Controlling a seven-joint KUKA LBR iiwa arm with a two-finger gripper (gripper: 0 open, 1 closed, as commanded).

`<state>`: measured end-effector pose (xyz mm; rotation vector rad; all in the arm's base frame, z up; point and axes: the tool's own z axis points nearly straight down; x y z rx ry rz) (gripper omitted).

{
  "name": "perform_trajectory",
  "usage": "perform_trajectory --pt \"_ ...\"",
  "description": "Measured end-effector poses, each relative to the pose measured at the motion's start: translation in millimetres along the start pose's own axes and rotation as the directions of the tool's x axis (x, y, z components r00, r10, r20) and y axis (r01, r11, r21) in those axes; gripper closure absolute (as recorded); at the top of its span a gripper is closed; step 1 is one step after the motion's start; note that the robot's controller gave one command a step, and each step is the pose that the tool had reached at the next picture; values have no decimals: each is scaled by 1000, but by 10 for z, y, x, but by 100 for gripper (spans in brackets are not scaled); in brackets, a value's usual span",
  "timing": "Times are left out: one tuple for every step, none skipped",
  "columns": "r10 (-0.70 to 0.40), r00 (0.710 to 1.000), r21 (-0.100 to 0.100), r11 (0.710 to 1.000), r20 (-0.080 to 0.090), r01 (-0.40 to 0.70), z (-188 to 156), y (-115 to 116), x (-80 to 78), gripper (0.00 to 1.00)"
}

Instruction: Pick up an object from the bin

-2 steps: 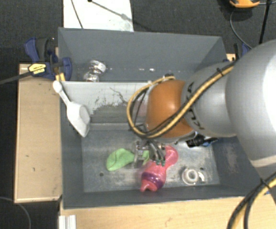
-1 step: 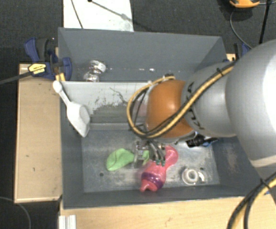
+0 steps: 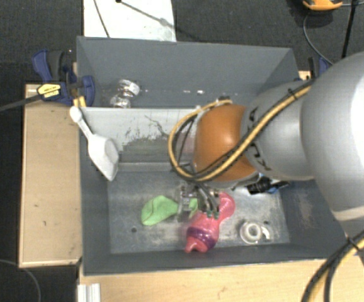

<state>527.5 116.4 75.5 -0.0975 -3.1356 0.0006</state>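
Grey bin [image 3: 138,234], read left to right.

Far left, against the left wall: a white plastic scoop [image 3: 100,153], handle up, bowl down. Well apart from the arm. Above it, at the upper left behind the inner wall, is a clear glassy piece [image 3: 125,92], also far off.

Lower centre-left: a soft green thing [image 3: 158,209], leaf-like, flat on the floor. Its long axis runs roughly left to right, and its right tip reaches in under the gripper.

Centre: the gripper [image 3: 199,205] hangs low under the orange wrist cover [image 3: 216,140], close over the floor. The fingers look parted. One sits at the green thing's right tip, the other over the upper end of the pink piece. I cannot make out anything clamped between them.

Just right and below: a pink bottle-shaped thing [image 3: 202,234] lies on its side. Its long axis is slanted, with the rounded end at the upper right beneath the fingers and the darker neck end at the lower left near the front wall. Most of its body lies below the fingers in the frame.

Lower right: a small white ring [image 3: 252,232], flat and apart from the bottle.

Judgement: the fingers straddle the spot where green tip and pink end meet. Closing here could catch either one. The pink body lies toward the lower frame, the green one toward the left. A clean pick of the bottle likely needs the fingers set across its slanted axis.
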Motion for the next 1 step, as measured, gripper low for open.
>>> perform_trajectory --pt "0 1000 1 1000 -4 0 -192 -4 13 100"
